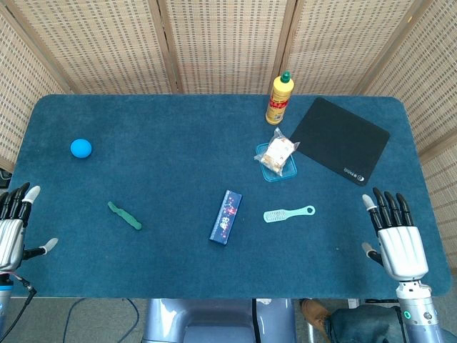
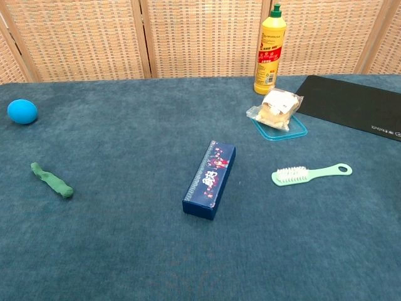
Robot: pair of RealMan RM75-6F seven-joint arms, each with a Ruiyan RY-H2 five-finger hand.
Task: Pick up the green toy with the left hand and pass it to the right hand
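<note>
The green toy (image 1: 124, 216) lies flat on the blue table (image 1: 178, 143) at about 8 o'clock from the table's centre, untouched. The left hand (image 1: 13, 227) hovers above the table's 8 o'clock edge, fingers spread and holding nothing — the toy lies off toward its 3 o'clock, apart from it. The right hand (image 1: 397, 239) hovers above the 4 o'clock edge, fingers likewise apart and empty. Around the middle are a dark blue box (image 1: 226, 216) and, at its 3 o'clock, a mint brush (image 1: 287, 214). A blue ball (image 1: 81, 148) sits at 10 o'clock — a yellow bottle (image 1: 280, 98), a wrapped snack on a tray (image 1: 277, 155) and a black mat (image 1: 340, 139) stand toward 1 and 2 o'clock.
</note>
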